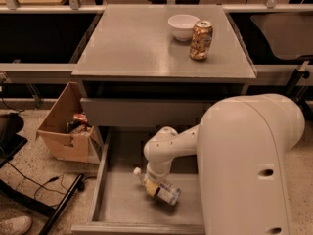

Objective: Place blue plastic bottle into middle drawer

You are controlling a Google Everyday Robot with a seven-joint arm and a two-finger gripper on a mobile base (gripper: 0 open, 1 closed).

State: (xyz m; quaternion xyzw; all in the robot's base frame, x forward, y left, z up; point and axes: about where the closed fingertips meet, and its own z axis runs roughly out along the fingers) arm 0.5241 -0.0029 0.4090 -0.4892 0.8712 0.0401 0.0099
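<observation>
In the camera view the gripper (154,186) hangs low inside the open middle drawer (120,207), clamped across the waist of the blue plastic bottle (167,195). The bottle lies tilted with its white cap toward the left, just above the floor or on it — I cannot tell which. To finish well, I judge the bottle should settle flat before release, since a smooth round body rolls readily on flat grey metal. The drawer's walls are low and thin — the bottle clear, its label pale.
</observation>
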